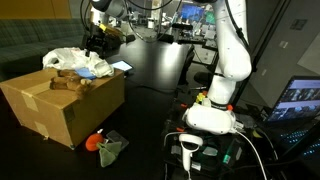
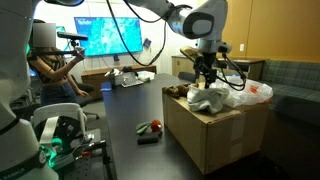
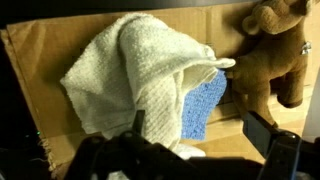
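One crumpled white terry towel (image 3: 130, 80) lies straight below the black gripper (image 2: 205, 80), whose jaws we see spread wide and empty.

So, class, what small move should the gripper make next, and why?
Probably a short, straight descent: the gripper hangs open just above the white towel on the cardboard box, the towel lies beneath it, and the brown plush toy sits off to one side.

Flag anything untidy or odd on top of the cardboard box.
A white towel lies crumpled on the cardboard box, draped over part of a blue sponge, with a brown stuffed toy beside it. Nothing looks spilled or torn.
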Robot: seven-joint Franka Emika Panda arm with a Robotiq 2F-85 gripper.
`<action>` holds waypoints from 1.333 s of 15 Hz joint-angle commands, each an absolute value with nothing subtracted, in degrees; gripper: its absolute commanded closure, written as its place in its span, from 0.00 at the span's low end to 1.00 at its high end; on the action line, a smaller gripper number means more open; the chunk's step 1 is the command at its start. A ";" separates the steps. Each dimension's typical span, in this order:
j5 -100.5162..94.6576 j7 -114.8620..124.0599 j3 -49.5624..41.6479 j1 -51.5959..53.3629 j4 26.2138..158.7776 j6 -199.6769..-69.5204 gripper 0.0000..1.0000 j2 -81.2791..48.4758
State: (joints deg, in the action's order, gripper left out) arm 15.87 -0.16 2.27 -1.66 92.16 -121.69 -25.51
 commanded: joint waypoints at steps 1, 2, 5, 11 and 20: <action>14.68 0.19 3.30 0.03 91.37 -120.25 0.00 -25.12; 14.67 0.22 3.59 0.47 91.01 -120.00 0.00 -25.45; 14.62 0.45 4.09 1.54 89.79 -118.71 0.00 -26.54; 13.03 1.73 4.14 3.29 86.66 -117.35 0.00 -30.57; 3.19 11.48 2.27 8.64 81.70 -116.60 0.00 -36.48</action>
